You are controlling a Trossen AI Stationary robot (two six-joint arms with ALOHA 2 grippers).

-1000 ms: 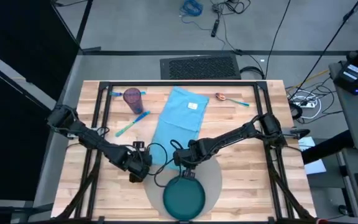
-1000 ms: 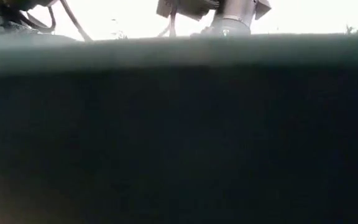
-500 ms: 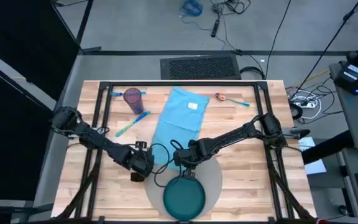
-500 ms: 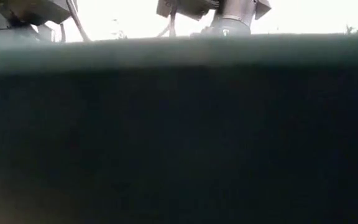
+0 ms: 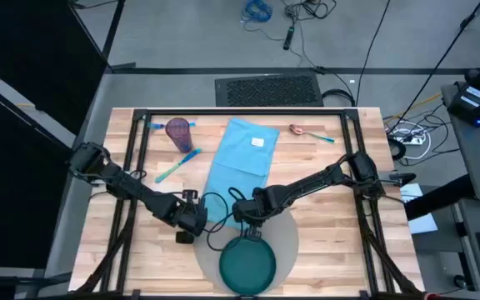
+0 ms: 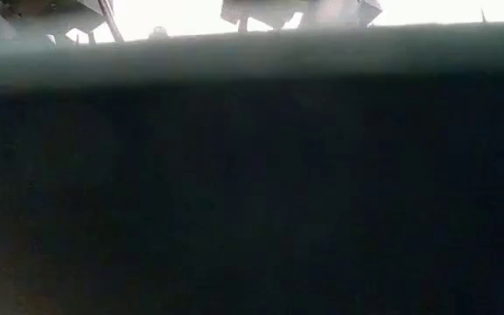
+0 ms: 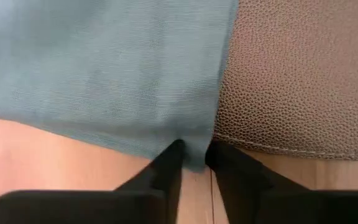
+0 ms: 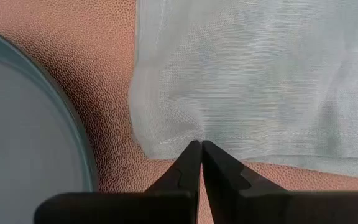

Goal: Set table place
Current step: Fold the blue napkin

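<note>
Now both my grippers pinch the near edge of the blue napkin (image 5: 242, 158): left gripper (image 7: 194, 163) jaws clamped on its corner, right gripper (image 8: 201, 148) jaws shut on the hem. Placemat (image 5: 288, 235) lies on the table (image 5: 332, 225), teal plate (image 5: 246, 267) on it.

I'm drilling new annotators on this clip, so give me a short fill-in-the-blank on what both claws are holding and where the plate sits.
1. Both claws are shut on the near edge of the light blue ____.
2. The left claw pinches it at the corner where it overlaps the grey ____.
3. The dark teal plate rests on the round ____.
4. The right claw grips the cloth's ____.

Missing words: napkin; placemat; placemat; hem
</note>
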